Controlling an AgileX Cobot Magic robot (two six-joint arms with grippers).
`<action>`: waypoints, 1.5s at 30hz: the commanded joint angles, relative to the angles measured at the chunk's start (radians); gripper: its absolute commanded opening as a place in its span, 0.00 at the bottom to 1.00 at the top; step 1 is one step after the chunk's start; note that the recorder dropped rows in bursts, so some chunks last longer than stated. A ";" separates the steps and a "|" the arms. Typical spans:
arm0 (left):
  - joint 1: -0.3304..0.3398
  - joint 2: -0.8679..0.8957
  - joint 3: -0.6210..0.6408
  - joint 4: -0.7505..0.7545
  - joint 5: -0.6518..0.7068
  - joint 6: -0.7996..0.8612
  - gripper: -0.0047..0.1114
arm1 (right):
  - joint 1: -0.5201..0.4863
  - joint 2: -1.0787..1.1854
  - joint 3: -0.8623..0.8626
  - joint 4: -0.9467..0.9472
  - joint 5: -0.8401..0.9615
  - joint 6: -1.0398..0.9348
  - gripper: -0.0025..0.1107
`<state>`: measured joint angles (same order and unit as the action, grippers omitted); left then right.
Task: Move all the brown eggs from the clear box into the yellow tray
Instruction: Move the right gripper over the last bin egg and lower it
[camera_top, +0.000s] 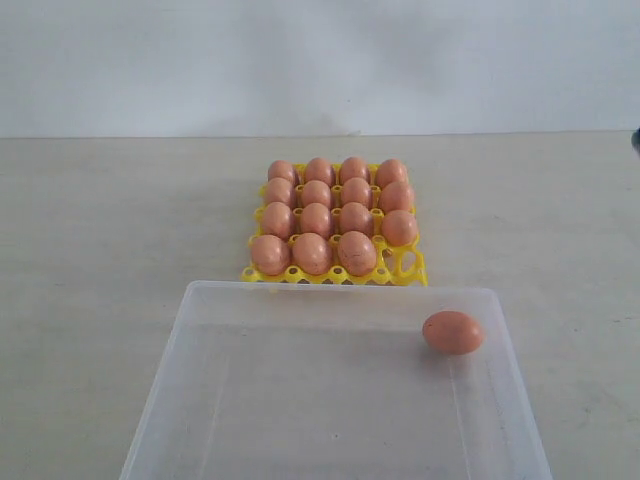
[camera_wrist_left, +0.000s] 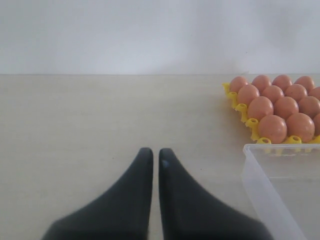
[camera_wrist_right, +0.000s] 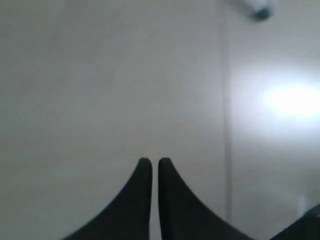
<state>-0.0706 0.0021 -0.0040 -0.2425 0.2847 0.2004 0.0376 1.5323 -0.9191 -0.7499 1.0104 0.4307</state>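
Nearest us, the clear box (camera_top: 340, 291) holds a single brown egg (camera_top: 452, 332), lying near its far right corner. Just beyond, the yellow tray (camera_top: 300, 274) carries fifteen eggs (camera_top: 316, 219). Its one free cup (camera_top: 403, 263), at the near right corner, is where we judge the last belongs. Only the wrist views show the tools: the left gripper (camera_wrist_left: 155, 154), jaws together and empty, over the table (camera_wrist_left: 75, 125) beside box and tray; the right gripper (camera_wrist_right: 155, 162), likewise closed on nothing, facing a pale blank surface.

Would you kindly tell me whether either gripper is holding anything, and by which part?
Nothing is held. The left gripper and right gripper are both shut with nothing between them; the one brown egg in the clear box lies free.
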 joint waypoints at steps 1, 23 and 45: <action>-0.009 -0.002 0.004 -0.001 0.000 0.003 0.08 | 0.038 -0.035 0.000 0.509 0.121 -0.518 0.02; -0.009 -0.002 0.004 -0.001 0.000 0.003 0.08 | 0.322 -0.102 0.000 1.028 -0.217 -1.345 0.49; -0.009 -0.002 0.004 -0.001 0.000 0.003 0.08 | 0.322 0.218 0.000 0.870 -0.404 -1.266 0.48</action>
<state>-0.0706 0.0021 -0.0040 -0.2425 0.2847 0.2004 0.3606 1.7311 -0.9196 0.1800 0.6035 -0.8716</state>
